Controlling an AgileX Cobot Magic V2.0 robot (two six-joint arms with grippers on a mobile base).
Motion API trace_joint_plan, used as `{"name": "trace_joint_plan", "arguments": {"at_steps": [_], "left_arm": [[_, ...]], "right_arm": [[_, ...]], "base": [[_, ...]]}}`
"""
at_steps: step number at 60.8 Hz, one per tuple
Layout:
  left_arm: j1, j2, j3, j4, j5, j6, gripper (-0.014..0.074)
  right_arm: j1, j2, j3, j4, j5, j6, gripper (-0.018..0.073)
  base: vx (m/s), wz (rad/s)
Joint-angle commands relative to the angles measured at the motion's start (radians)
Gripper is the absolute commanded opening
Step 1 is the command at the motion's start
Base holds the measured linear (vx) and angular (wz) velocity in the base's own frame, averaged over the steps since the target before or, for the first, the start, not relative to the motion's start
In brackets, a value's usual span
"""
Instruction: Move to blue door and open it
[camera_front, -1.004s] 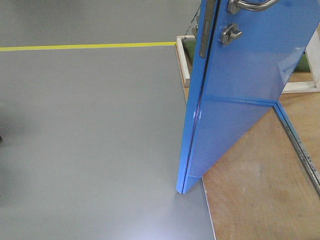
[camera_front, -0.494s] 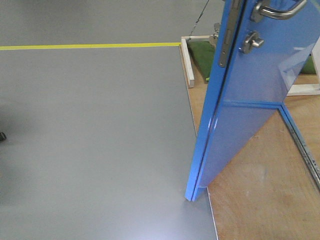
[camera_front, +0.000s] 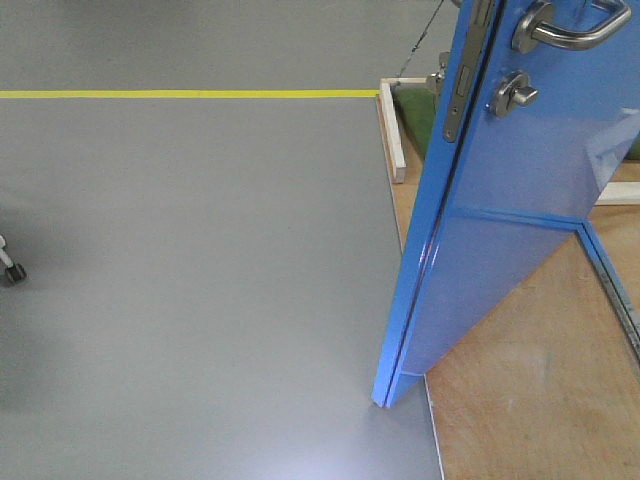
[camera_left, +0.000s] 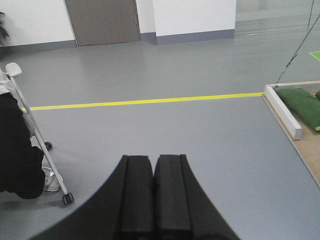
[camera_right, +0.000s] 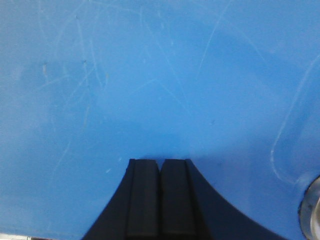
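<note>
Floor (camera_front: 200, 250): grey, fills the left. Platform (camera_front: 520, 400): wood, at right. Door (camera_front: 500, 250): blue, ajar, its lower corner at the platform's left edge. Handle (camera_front: 565, 30) above lock (camera_front: 512, 95), at the door's top. My right gripper (camera_right: 160, 162): fingers pressed together, empty, close against the door face, contact unclear. My left gripper (camera_left: 153, 165): fingers pressed together, empty, above the floor.

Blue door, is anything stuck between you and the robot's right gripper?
No, nothing visible. In the right wrist view the right gripper, its jaws shut, points straight at the blue door, whose panel fills the picture. Whether the tips touch it cannot be told.
</note>
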Motion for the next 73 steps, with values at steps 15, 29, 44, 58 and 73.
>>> {"name": "trace_joint_plan", "arguments": {"at_steps": [15, 29, 44, 58, 73], "left_arm": [[-0.002, -0.015, 0.005, -0.008, -0.086, -0.003, 0.007], [-0.002, -0.015, 0.005, -0.008, -0.086, -0.003, 0.007], [-0.002, -0.015, 0.005, -0.008, -0.086, -0.003, 0.007], [-0.002, -0.015, 0.005, -0.008, -0.086, -0.003, 0.007], [-0.002, -0.015, 0.005, -0.008, -0.086, -0.003, 0.007]], "right_arm": [[0.002, -0.028, -0.03, 0.036, -0.035, -0.015, 0.0002], [0.002, -0.028, -0.03, 0.036, -0.035, -0.015, 0.0002], [0.002, -0.028, -0.03, 0.036, -0.035, -0.015, 0.0002], [0.002, -0.028, -0.03, 0.036, -0.035, -0.015, 0.0002], [0.002, -0.028, -0.03, 0.036, -0.035, -0.015, 0.0002]], "base": [[0.08, 0.0], [0.09, 0.0], [0.08, 0.0], [0.08, 0.0], [0.07, 0.01]]}}
